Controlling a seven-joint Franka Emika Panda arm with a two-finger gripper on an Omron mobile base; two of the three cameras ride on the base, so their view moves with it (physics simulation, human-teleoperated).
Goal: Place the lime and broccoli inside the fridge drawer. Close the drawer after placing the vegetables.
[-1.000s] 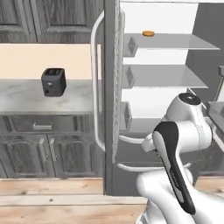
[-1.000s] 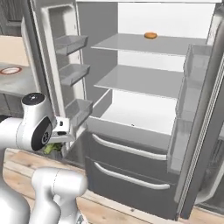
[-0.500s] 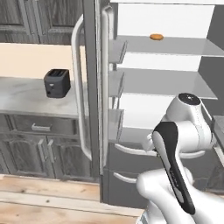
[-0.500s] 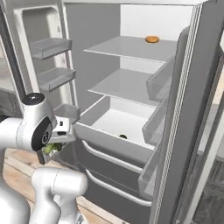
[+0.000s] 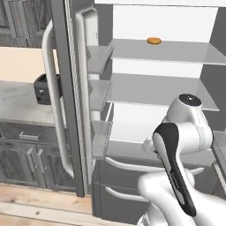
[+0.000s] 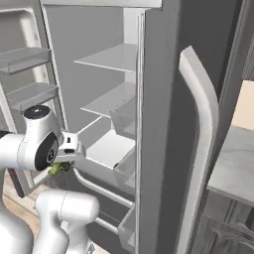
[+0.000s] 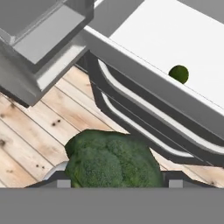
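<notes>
Right now the gripper (image 7: pixel 114 180) is clamped on the broccoli (image 7: pixel 113 162), its two fingers pressed in from either side of the floret, which bulges up between them in the hand view. In the right base view a bit of green (image 6: pixel 59 167) peeks out just under the white wrist, low and in front of the open fridge, out over the wooden floor (image 7: pixel 39 127) rather than over any shelf. The fridge drawer (image 7: pixel 175 43) stands pulled out — its pale floor lies ahead of the hand and lower than it, beyond the drawer's front wall and above the dark fronts with curved bar handles (image 7: pixel 144 118). The lime (image 7: pixel 178 73) already sits inside on that pale floor, just behind the front wall. So the relation that matters is plain: the drawer lies forward and down from the held broccoli, and the front wall stands between them. My judgement is that the hand must stay above that wall as it travels in, or the floret could knock the rim. The lime rests near the front edge, so a drop point to one side of it or further back looks safer. A small orange item (image 5: pixel 153 40) sits on the top shelf, well apart from all this. Closing the drawer is not yet done.
</notes>
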